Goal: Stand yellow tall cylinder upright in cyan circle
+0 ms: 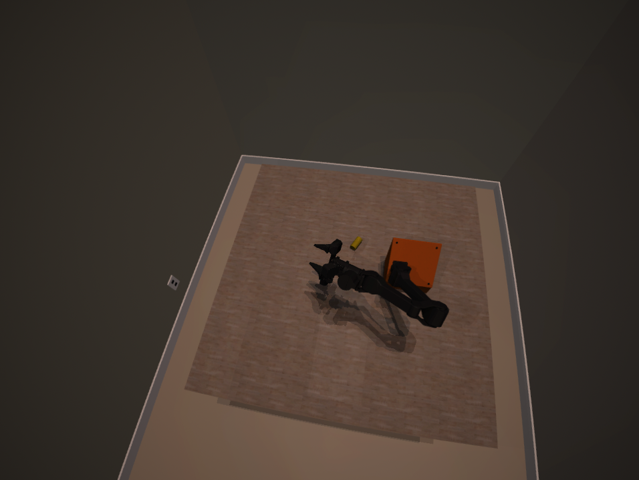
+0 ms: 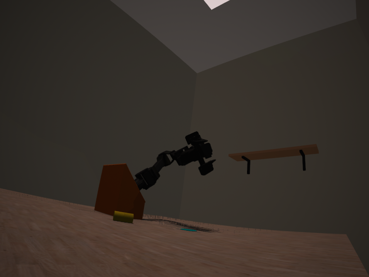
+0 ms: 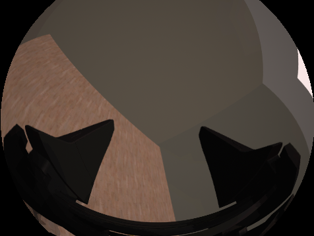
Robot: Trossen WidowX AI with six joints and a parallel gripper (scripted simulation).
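The yellow tall cylinder [image 1: 356,243] [image 2: 123,217] lies on its side on the table top, in front of the orange block in the exterior view. The cyan circle [image 2: 188,230] is a thin flat disc on the table, to the right of the cylinder in the exterior view. I cannot see the circle in the top view or the wrist view. My gripper [image 1: 313,255] [image 2: 211,150] [image 3: 157,128] is open and empty, raised high above the table. Its fingers are wide apart and point away from the base, not at the cylinder. The wrist view does not show the cylinder.
An orange block [image 1: 419,258] [image 2: 113,187] stands on the table by the arm's base, close to the cylinder. The table top [image 1: 289,351] [image 2: 238,253] has a wood grain. A wall shelf [image 2: 274,153] on black brackets is at the right in the exterior view.
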